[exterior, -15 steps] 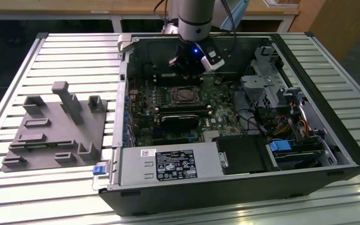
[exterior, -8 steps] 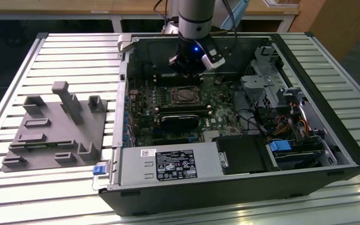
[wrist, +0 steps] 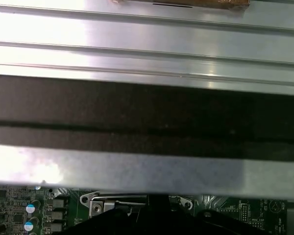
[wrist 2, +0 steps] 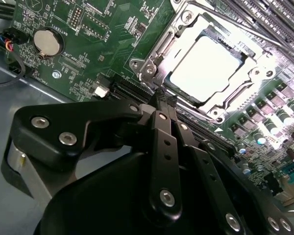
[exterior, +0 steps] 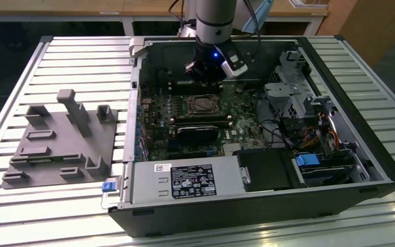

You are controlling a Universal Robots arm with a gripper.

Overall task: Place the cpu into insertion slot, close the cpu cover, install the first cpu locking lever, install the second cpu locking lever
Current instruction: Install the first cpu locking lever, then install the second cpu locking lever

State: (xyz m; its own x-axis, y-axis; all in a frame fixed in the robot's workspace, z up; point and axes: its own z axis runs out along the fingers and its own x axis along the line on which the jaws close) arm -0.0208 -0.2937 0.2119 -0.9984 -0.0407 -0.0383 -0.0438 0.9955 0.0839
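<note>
The cpu (wrist 2: 206, 68) lies flat in the insertion slot (exterior: 202, 105) on the green motherboard, its pale metal top showing. The silvery cpu cover (wrist 2: 252, 61) is folded down around it, framing the chip through its window. My gripper (wrist 2: 160, 93) hangs just off one corner of the socket with its black fingers (wrist 2: 164, 147) pressed together and nothing visible between them. In the exterior view the gripper (exterior: 209, 81) stands just behind the socket, inside the open case. A corner of the socket's metal (wrist: 95, 206) also appears in the first wrist view.
A grey power supply box (exterior: 183, 180) fills the case's front. The drive cage and cables (exterior: 300, 98) crowd the exterior view's right. A black module (exterior: 197, 135) sits in front of the socket. A grey fixture (exterior: 60, 139) stands on the slatted table. The case wall (wrist: 147, 117) is close.
</note>
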